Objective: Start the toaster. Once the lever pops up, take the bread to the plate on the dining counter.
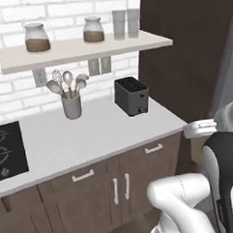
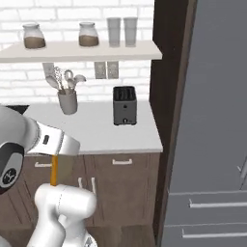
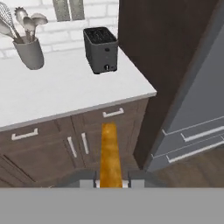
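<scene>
Your gripper [image 3: 112, 183] is clamping the bread [image 3: 110, 154]: in the hand view you are seeing the tan slice edge-on, standing up between the two dark fingertips [image 3: 89, 178], with its darker crust along the edges. In the right base view the same slice [image 2: 54, 170] is hanging as a thin orange strip below the hand, in front of the lower cabinet doors and away from the counter.

The toaster [image 1: 132, 95] is sitting on the white kitchen counter [image 1: 90, 134], near its right end and close to the brick wall; from the hand view you are looking down into its dark top slots [image 3: 100, 35], and no slice is showing in them. Its small knobs are facing forward on the front panel.

Left of the toaster and well apart from it, a grey utensil cup [image 1: 72, 106] is holding a whisk [image 1: 57, 76] and several spoons [image 1: 68, 78], their heads fanning out above the rim.

On the shelf [image 1: 81, 48] above the counter, two glass jars are standing apart. The left jar [image 1: 37, 37] and the right jar [image 1: 93, 29] are each holding a brown filling in the lower part. Just right of them, two plain tumblers [image 1: 125, 23] are standing side by side; you cannot tell whether anything is in them.

A black cooktop [image 1: 8, 150] is lying at the counter's left end.
</scene>
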Tool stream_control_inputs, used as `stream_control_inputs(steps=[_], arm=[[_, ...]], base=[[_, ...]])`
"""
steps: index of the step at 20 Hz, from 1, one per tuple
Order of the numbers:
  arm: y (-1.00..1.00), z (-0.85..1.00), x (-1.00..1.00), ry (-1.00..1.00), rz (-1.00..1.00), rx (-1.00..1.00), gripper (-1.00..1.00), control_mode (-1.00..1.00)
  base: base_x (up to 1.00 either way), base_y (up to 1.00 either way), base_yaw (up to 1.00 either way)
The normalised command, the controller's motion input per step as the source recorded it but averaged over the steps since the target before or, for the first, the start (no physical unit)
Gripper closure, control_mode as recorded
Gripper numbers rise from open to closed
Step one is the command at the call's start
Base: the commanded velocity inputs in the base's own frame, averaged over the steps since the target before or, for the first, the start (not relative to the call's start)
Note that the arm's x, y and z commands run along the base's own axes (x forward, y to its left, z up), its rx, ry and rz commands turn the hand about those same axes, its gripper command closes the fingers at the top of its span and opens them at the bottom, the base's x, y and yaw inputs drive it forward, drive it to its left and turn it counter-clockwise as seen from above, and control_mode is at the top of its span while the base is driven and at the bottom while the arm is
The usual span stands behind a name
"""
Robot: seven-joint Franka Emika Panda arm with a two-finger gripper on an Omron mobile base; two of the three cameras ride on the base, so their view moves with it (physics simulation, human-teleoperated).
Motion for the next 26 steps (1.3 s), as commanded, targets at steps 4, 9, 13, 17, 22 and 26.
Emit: stream_control_inputs(steps=[4,9,13,17,22,26], arm=[[0.0,0.0,0.0,0.0,0.0,0.0,1.0,1.0],[0.0,0.0,0.0,0.0,0.0,0.0,1.0,1.0],[0.0,0.0,0.0,0.0,0.0,0.0,1.0,1.0],[0.0,0.0,0.0,0.0,0.0,0.0,1.0,1.0],[0.0,0.0,0.0,0.0,0.0,0.0,1.0,1.0],[0.0,0.0,0.0,0.0,0.0,0.0,1.0,1.0]], base=[[-0.23,0.04,-0.88],[-0.26,0.0,-0.92],[-0.17,0.0,-0.93],[-0.03,-0.04,-0.92],[0.3,-0.06,-0.74],[0.87,0.0,-0.55]])
